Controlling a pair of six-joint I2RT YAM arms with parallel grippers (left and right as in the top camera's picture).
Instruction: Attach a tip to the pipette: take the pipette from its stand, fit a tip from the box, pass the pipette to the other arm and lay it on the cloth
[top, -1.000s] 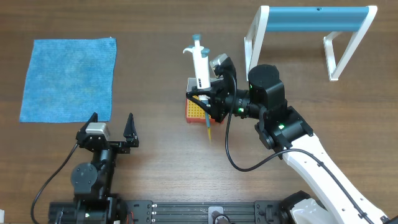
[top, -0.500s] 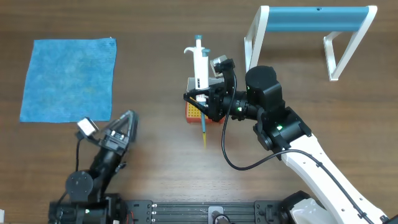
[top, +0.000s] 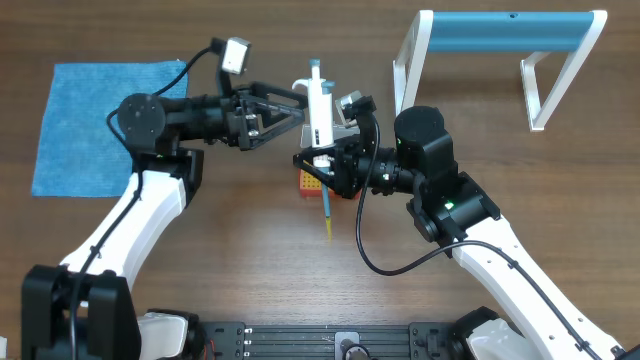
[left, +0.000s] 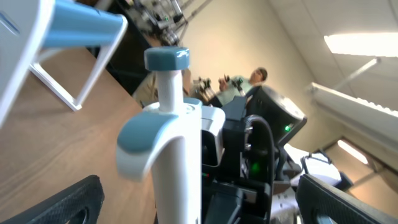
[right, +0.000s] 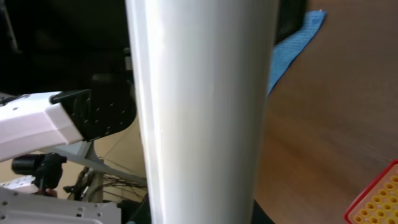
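Observation:
My right gripper (top: 326, 160) is shut on the white pipette (top: 320, 108) and holds it tilted above the red and yellow tip box (top: 312, 181). A thin tip (top: 327, 212) sits on the pipette's lower end. The pipette's body (right: 199, 112) is close up in the right wrist view. My left gripper (top: 297, 106) is at the pipette's upper part and stands open, one finger on each side. In the left wrist view the blue plunger (left: 166, 59) and white head (left: 168, 155) stand between the wide-apart dark fingers (left: 78, 200). The blue cloth (top: 110, 128) lies flat at the far left.
The white stand with a blue crossbar (top: 510, 32) is at the back right, and its blue bar (left: 68, 25) also shows in the left wrist view. Bare wooden table (top: 250, 260) runs along the front and middle.
My left arm has swung from the front left of the table up and across to the pipette's head, gripper open. The right arm with the pipette has hardly moved.

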